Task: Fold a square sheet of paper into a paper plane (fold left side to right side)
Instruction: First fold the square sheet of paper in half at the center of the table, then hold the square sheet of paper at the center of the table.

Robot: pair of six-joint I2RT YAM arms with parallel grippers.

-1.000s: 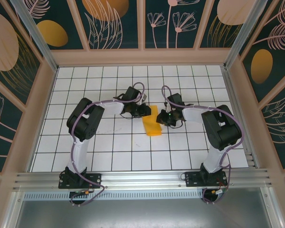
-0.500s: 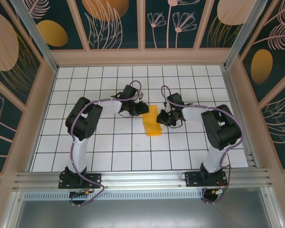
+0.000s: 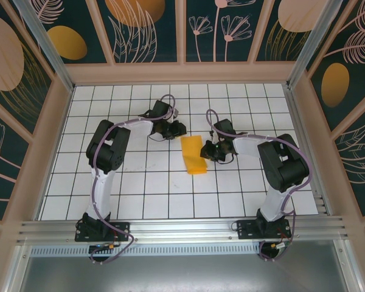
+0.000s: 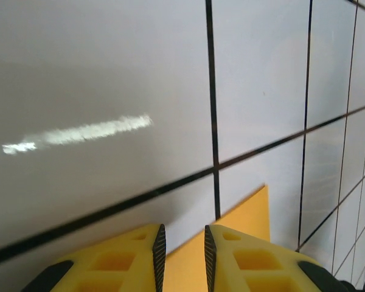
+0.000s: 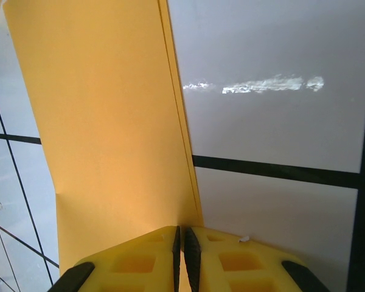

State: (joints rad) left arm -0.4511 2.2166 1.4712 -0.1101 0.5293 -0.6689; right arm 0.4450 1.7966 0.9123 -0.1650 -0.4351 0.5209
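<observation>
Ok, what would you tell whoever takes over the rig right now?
Left hand: slightly open, empty, just off the paper's far left corner.
Right hand: shut on the paper's right edge, where two layers meet.
Done: left side looks folded over to the right; the paper lies as a narrow strip.
Left: release, probably sharpen the crease; no plane shape yet.

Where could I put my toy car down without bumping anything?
The near tiles between the arm bases and the folded paper are bare, so is the far row by the back wall. Crowded middle: left fingers and right fingers flank the paper.
</observation>
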